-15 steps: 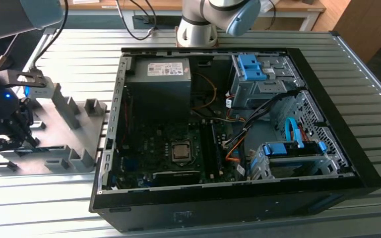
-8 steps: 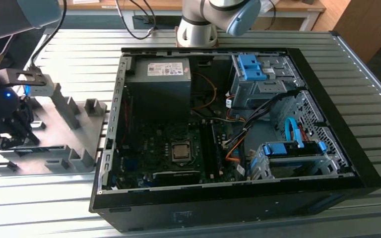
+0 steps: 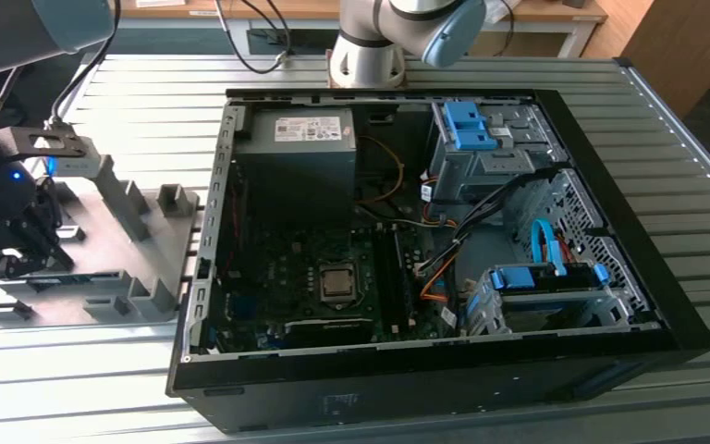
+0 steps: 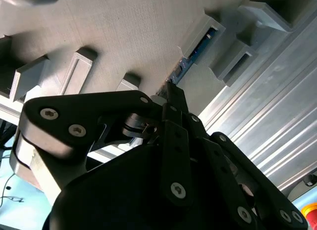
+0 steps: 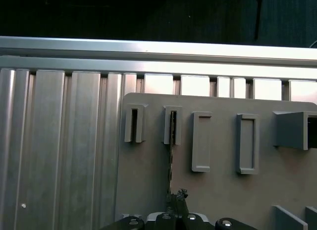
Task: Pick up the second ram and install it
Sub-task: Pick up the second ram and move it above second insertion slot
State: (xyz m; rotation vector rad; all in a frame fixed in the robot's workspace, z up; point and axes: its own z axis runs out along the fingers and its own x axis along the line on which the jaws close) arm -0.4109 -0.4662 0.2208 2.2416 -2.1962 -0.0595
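The second ram [image 5: 172, 155] is a thin dark stick seen edge-on, standing in a slot of the gray holder plate [image 5: 223, 190]. My gripper [image 5: 177, 196] is down at the stick's near end, its fingertips closed tight on the thin edge. In the second wrist view the black fingers [image 4: 174, 98] converge on the ram [image 4: 198, 46], whose blue-and-dark strip runs into a holder slot. In the exterior view the gripper [image 3: 10, 264] hangs low over the holder [image 3: 96, 231], at that view's left, beside the open computer case [image 3: 429, 365].
The holder carries several raised gray blocks [image 3: 127, 199] and empty slots [image 5: 200, 141]. Inside the case lie the motherboard [image 3: 330, 277], a power supply [image 3: 299, 139], blue drive cages [image 3: 540, 287] and orange and blue cables [image 3: 435, 287]. The ribbed metal table [image 3: 701, 213] runs all around.
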